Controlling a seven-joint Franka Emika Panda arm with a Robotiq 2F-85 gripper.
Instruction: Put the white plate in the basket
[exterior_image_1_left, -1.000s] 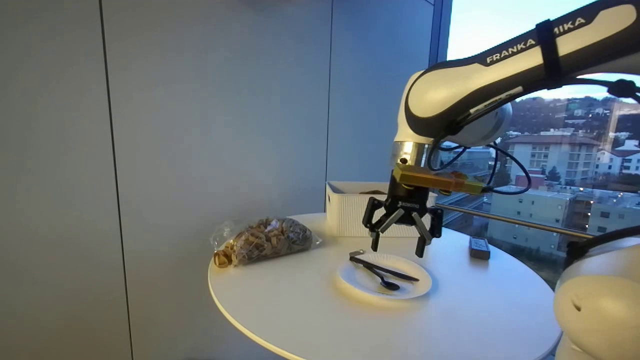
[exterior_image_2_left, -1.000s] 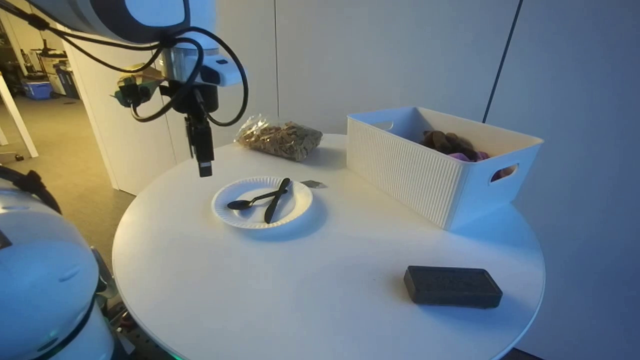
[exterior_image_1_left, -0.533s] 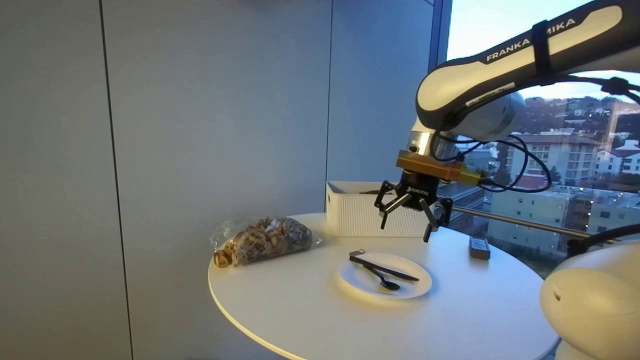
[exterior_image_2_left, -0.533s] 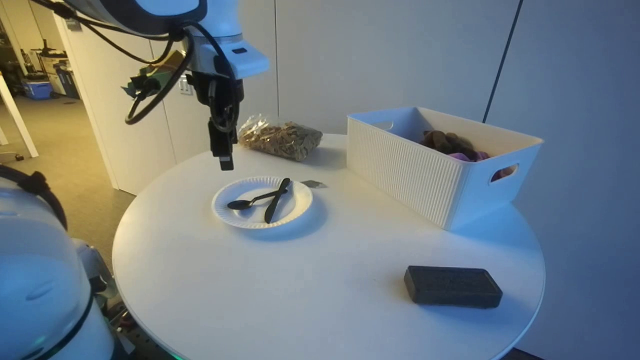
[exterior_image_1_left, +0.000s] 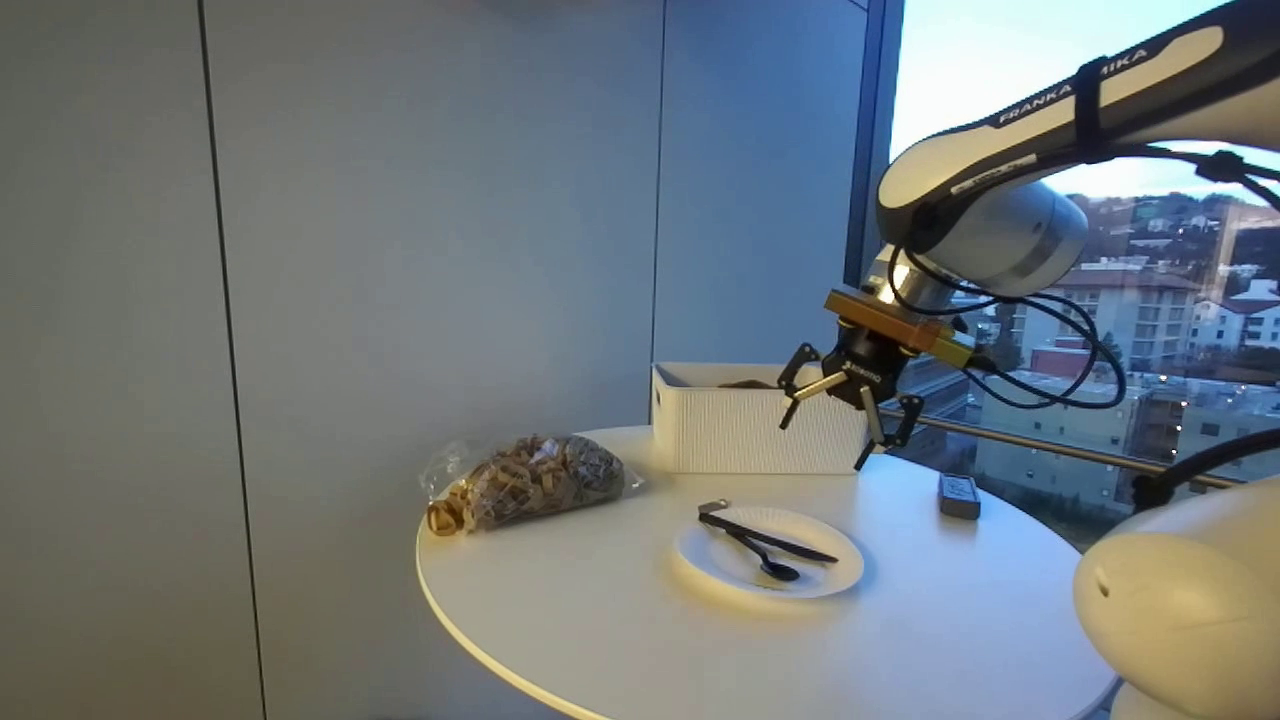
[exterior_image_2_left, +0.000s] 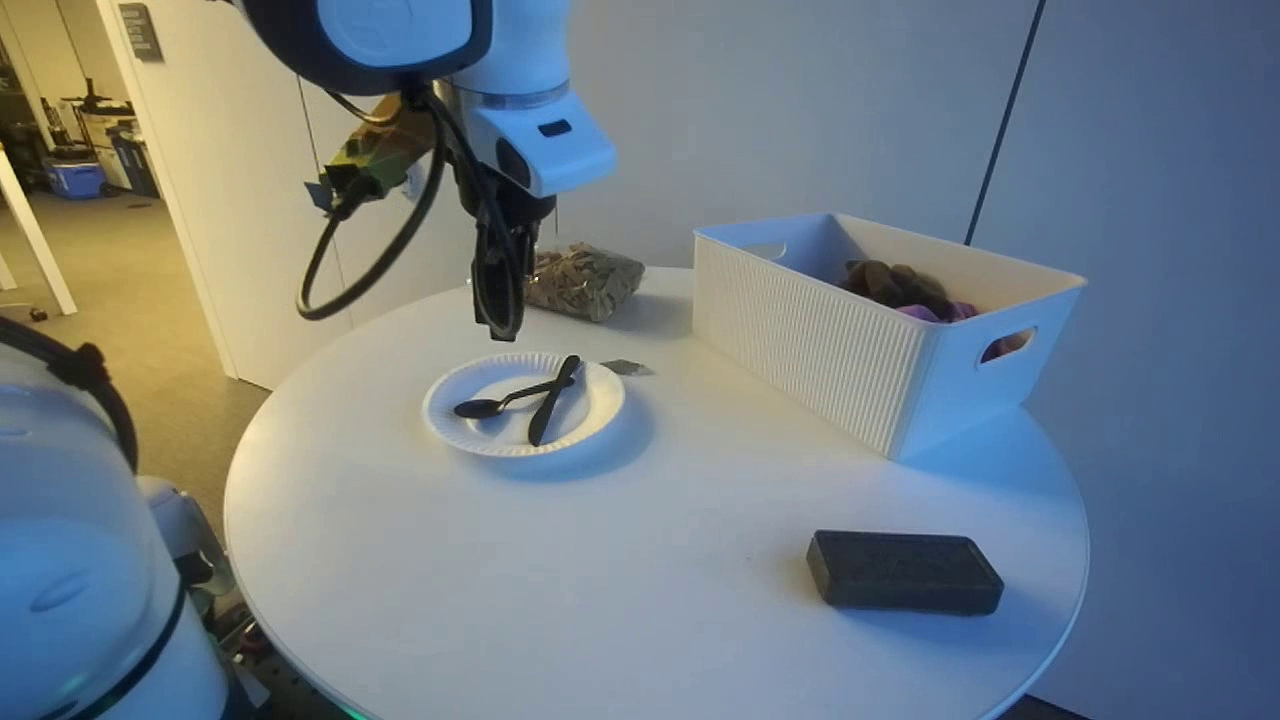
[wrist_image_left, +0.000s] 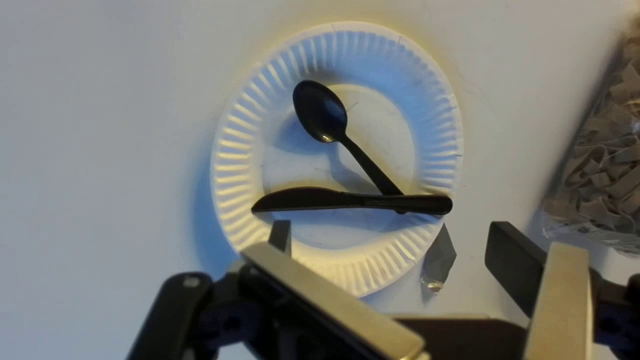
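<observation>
My white-and-black Franka arm (exterior_image_1_left: 1050, 123) sports looping black cables (exterior_image_1_left: 1222, 166), an orange-yellow wrist block (exterior_image_1_left: 895, 325) and black Robotiq gripper (exterior_image_1_left: 824, 446).

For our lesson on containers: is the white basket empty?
Not empty: in an exterior view, brown and purple items show inside the white basket.

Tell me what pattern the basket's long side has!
Fine upright ridges; the basket shows them best in an exterior view.

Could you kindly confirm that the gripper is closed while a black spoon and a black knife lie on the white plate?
Not quite: the gripper is open, its jaws spread apart, as the wrist view shows. The black spoon and black knife do lie on the white plate.
</observation>
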